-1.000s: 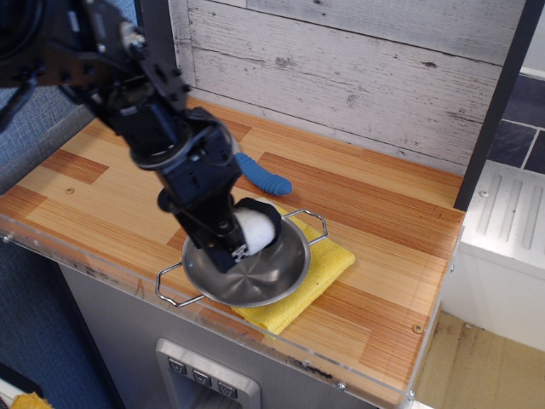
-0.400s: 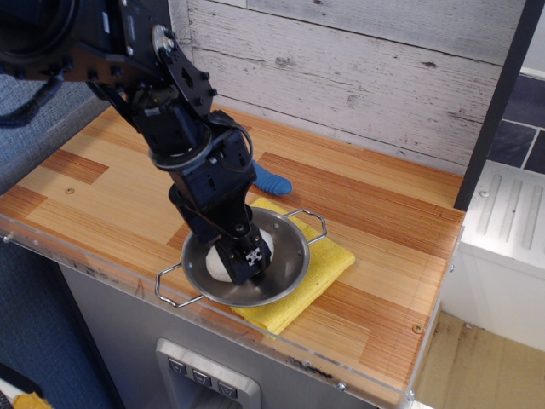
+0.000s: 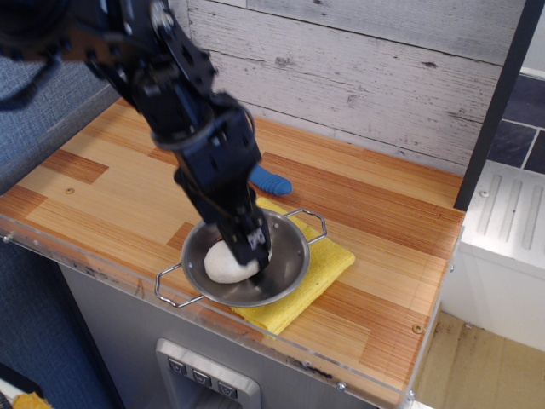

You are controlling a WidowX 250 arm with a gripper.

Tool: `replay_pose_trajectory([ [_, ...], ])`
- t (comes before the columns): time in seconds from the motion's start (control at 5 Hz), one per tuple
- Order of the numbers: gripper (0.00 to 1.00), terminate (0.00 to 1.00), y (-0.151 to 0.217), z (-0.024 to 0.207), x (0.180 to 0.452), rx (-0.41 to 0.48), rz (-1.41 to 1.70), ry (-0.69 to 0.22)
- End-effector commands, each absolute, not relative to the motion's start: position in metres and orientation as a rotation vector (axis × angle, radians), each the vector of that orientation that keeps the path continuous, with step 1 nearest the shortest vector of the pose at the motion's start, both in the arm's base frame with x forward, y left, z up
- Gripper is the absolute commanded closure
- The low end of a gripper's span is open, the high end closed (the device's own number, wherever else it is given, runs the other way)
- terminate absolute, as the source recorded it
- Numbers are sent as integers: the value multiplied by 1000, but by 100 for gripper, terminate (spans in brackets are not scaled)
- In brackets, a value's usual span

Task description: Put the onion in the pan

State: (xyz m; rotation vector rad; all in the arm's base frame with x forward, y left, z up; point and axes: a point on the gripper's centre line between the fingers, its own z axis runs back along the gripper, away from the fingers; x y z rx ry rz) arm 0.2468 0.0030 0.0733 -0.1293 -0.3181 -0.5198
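The onion (image 3: 223,262), a smooth white bulb, lies on the bottom of the pan (image 3: 289,256), left of centre. The pan is a shiny steel bowl with two wire loop handles, standing near the counter's front edge. My gripper (image 3: 255,252) reaches down into the pan from the upper left. Its black fingertips are just at the onion's right side, and the jaws look parted, no longer clamped around the bulb. The far part of the onion is hidden behind the fingers.
A flat yellow sponge cloth (image 3: 330,262) lies under the pan. A blue ribbed object (image 3: 272,181) lies on the wooden counter (image 3: 383,213) behind the pan, partly hidden by my arm. A clear plastic lip (image 3: 341,375) runs along the counter's front edge.
The onion went from being held above the pan's rim down to the pan's bottom. My gripper has shifted right off it, so more of the onion now shows.
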Motion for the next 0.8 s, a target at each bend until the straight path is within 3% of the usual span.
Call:
replay_pose_trajectory([
  [0.0,0,0,5,146,247,-29,-527,-446],
  [0.4,0,0,5,146,247,-29,-527,-446],
  [0.6,0,100,5,146,247,-29,-527,-446],
])
